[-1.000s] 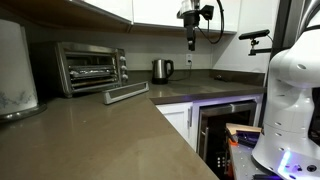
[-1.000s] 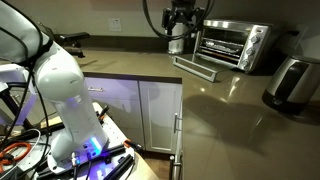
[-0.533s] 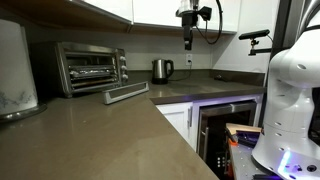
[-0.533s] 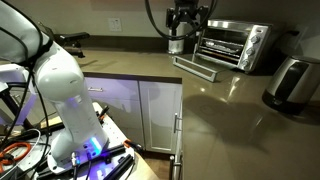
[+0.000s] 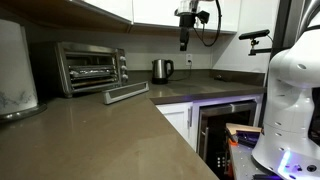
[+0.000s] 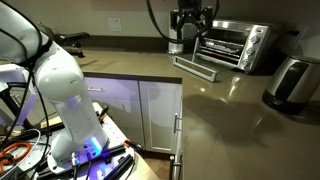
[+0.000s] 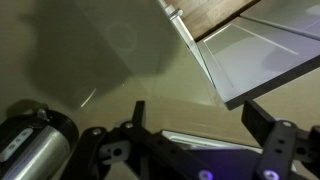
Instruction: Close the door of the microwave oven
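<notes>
The microwave oven (image 5: 90, 68) is a silver box with wire racks, standing at the back of the brown counter; it also shows in an exterior view (image 6: 232, 45). Its door (image 5: 127, 93) hangs open, folded down flat in front of it, bar handle outward, as both exterior views (image 6: 197, 67) show. My gripper (image 5: 184, 42) hangs in the air above the counter, to the side of the door and apart from it (image 6: 187, 40). In the wrist view the gripper (image 7: 195, 118) is open and empty, looking down at the counter. The open oven door shows in the wrist view.
A steel kettle (image 5: 162, 70) stands by the wall near the gripper and shows in the wrist view (image 7: 35, 140). A roll of paper towels (image 5: 15, 65) sits beside the oven. Upper cabinets (image 5: 100, 8) hang overhead. A dark glass under-counter door (image 5: 225, 125) and the robot's white base (image 5: 295, 90) stand below.
The gripper has moved slightly sideways toward the oven. The door has stayed open and flat.
</notes>
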Controlling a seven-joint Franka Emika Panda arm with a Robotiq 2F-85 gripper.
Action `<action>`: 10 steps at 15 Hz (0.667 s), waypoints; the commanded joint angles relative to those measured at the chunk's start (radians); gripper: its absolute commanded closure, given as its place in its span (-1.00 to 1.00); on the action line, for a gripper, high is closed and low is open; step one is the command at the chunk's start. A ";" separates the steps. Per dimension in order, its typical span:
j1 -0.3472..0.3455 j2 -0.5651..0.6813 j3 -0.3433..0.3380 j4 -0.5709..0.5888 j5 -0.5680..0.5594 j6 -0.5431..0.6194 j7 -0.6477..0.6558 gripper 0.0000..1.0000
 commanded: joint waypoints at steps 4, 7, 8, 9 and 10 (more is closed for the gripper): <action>0.095 0.207 -0.016 0.083 0.088 0.293 -0.120 -0.97; 0.140 0.380 -0.015 0.194 0.184 0.407 -0.173 -0.99; 0.142 0.442 -0.009 0.237 0.221 0.430 -0.197 -1.00; 0.139 0.508 0.000 0.292 0.264 0.434 -0.230 -1.00; 0.132 0.572 0.015 0.364 0.306 0.392 -0.253 -1.00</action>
